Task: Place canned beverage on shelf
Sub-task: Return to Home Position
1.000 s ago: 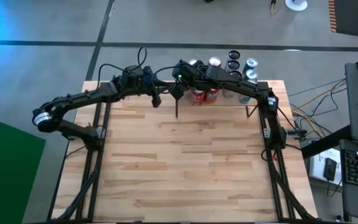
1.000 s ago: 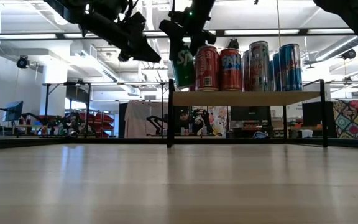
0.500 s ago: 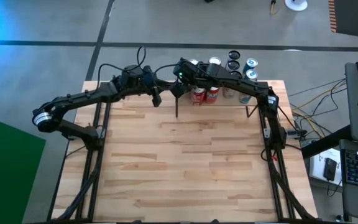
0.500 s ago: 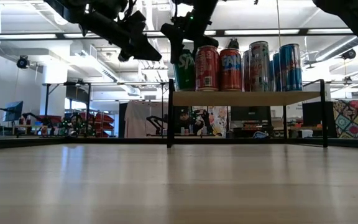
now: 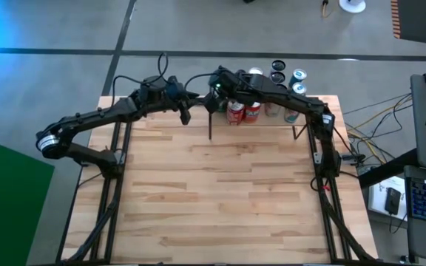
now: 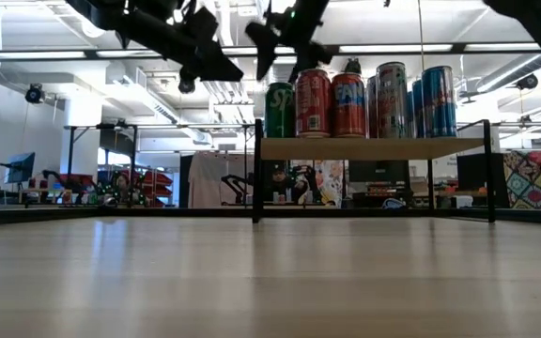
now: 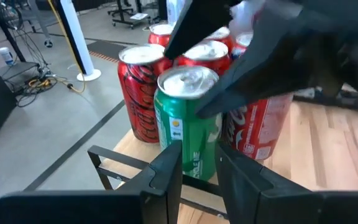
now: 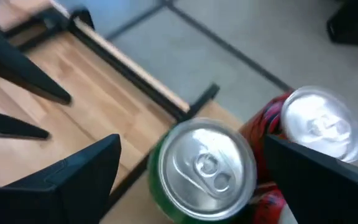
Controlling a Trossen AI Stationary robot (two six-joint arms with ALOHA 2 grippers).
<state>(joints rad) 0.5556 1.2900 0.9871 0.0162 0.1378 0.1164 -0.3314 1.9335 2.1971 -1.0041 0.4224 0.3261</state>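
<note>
Green can (image 6: 279,110), silver top, upright at shelf (image 6: 374,147) end; right pincer (image 8: 191,149) spread above.

- High view: straight down from far above, taking in the whole table (image 5: 220,192), with the shelf (image 5: 265,122) at upper centre.
- Low view: level at tabletop height, facing the shelf (image 6: 374,147) mid-frame.
- Left wrist view: close, side-on to the green can (image 7: 188,124).
- Right wrist view: closer, down onto the same can's top (image 8: 207,165).
</note>
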